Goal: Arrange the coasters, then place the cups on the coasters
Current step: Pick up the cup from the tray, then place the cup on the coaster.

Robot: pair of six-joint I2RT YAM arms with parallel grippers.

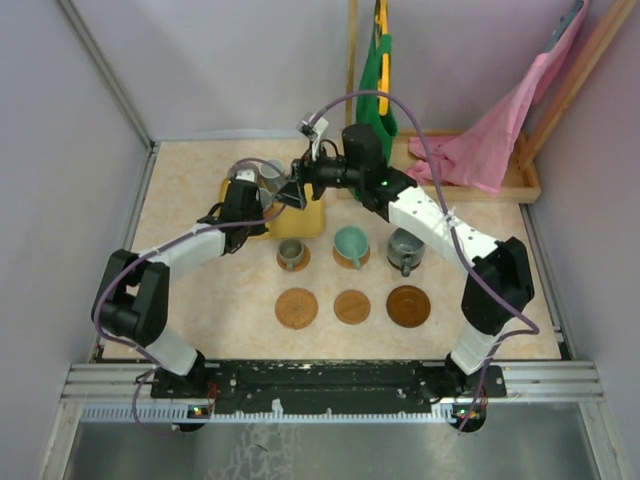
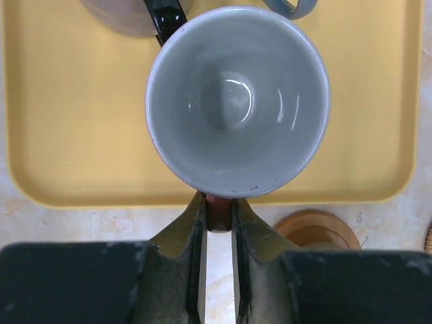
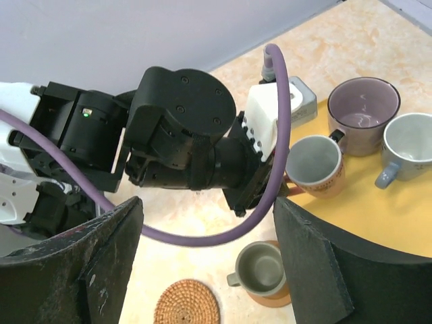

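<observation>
As the left gripper [image 2: 217, 208] pinches its handle, the cup [image 2: 237, 101] is upright.

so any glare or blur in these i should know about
Left wrist view: small glare spots in the pale bottom of the held cup, otherwise sharp; right wrist view: its own fingers are dark and soft-edged, the purplish cup beyond is clear; top view: even light, faint shadows.

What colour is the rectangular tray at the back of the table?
Yellow. The tray shows best in the left wrist view, where it fills most of the picture.
</observation>
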